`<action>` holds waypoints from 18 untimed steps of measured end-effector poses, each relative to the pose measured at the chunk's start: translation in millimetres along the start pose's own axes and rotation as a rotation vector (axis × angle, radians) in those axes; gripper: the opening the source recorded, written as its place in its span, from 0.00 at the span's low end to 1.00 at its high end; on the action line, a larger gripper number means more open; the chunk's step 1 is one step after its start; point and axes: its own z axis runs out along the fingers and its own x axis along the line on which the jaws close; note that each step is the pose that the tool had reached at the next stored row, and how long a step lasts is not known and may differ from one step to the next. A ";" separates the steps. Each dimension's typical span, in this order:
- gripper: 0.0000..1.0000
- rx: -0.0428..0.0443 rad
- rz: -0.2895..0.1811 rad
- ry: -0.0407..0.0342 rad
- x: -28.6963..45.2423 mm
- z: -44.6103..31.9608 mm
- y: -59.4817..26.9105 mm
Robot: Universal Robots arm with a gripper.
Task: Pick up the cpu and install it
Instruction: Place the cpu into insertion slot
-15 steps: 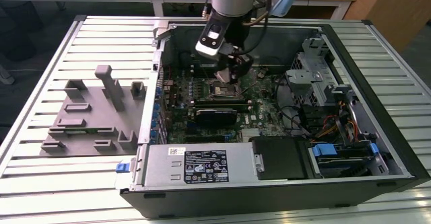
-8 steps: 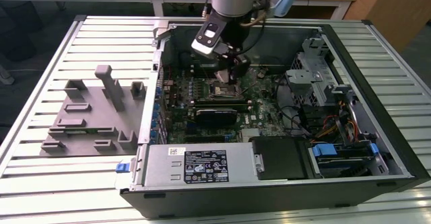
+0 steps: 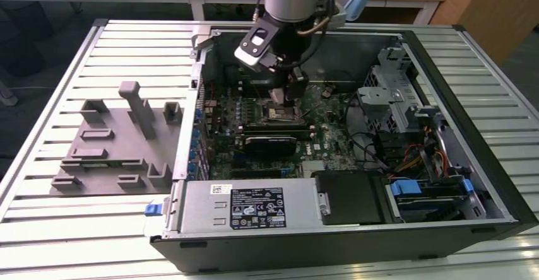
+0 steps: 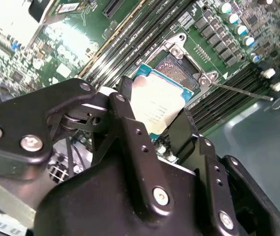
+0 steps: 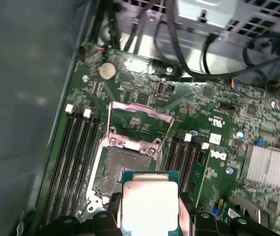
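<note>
The cpu (image 5: 148, 201) is a pale silver square on a green board with a teal rim, clamped by its edges between the black fingers (image 4: 127, 105) of my gripper (image 5: 149, 216), which is shut on it. It hangs a little above the open motherboard socket (image 5: 122, 169), partly overlapping the socket's near side. The socket's metal load plate (image 5: 140, 123) is flipped up and open. In the exterior view my gripper (image 3: 282, 96) reaches down into the open computer case, just over the socket (image 3: 283, 115). In the second wrist view the cpu (image 4: 157, 101) is tilted beside the bare socket (image 4: 178, 69).
Memory slots (image 5: 78, 162) flank the socket on both sides. A thin socket lever (image 4: 243, 92) sticks out nearby. A grey moulded fixture tray (image 3: 118, 144) lies on the slatted table at the exterior view's left. Power supply (image 3: 244, 207), drive cage (image 3: 396, 97) and cables (image 3: 413, 151) crowd the case.
</note>
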 end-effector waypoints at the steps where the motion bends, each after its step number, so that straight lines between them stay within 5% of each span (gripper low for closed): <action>1: 0.54 0.0003 0.015 -0.0003 0.0 0.3 0.0; 10: 0.54 0.0020 0.135 0.0015 0.1 4.4 -0.2; 18: 0.54 0.0020 0.151 0.0034 0.3 12.7 -0.5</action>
